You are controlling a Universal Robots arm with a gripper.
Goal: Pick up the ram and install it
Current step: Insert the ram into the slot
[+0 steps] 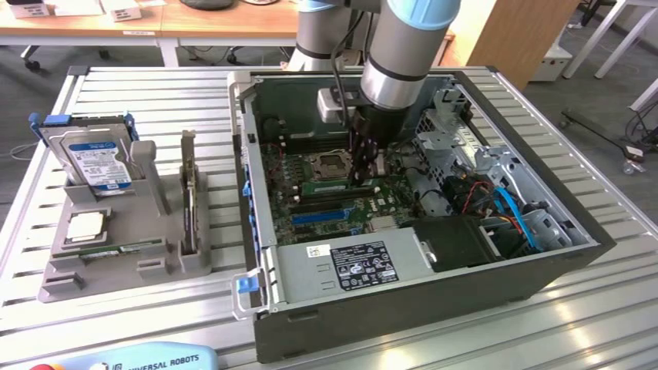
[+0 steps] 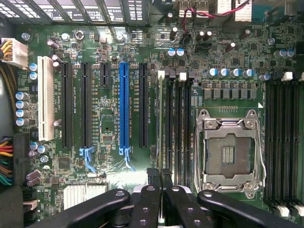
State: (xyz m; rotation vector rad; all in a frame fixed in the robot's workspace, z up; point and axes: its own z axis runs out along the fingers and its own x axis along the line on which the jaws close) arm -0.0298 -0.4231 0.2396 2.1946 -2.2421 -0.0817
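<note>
My gripper [image 1: 362, 179] reaches down into the open computer case, over the motherboard and next to the CPU socket [image 1: 334, 163]. In the wrist view its black fingers [image 2: 153, 190] are pressed together, so the gripper [image 2: 159, 176] is shut on the ram [image 2: 158, 123]. The ram shows there edge-on as a thin green strip. It stands along the outermost black memory slot, between the other memory slots [image 2: 178, 123] and the expansion slots. In the exterior view the ram [image 1: 327, 187] sticks out as a short green bar beside the fingers. Whether it is fully seated I cannot tell.
The case walls [image 1: 411, 301] and the drive cage [image 1: 452, 131] box the arm in. On the exterior view's left, a grey tray [image 1: 62, 285] holds a hard drive [image 1: 95, 158], a dark expansion card [image 1: 188, 193], a processor [image 1: 85, 223] and another green stick [image 1: 113, 248]. A teach pendant [image 1: 144, 361] lies at the front.
</note>
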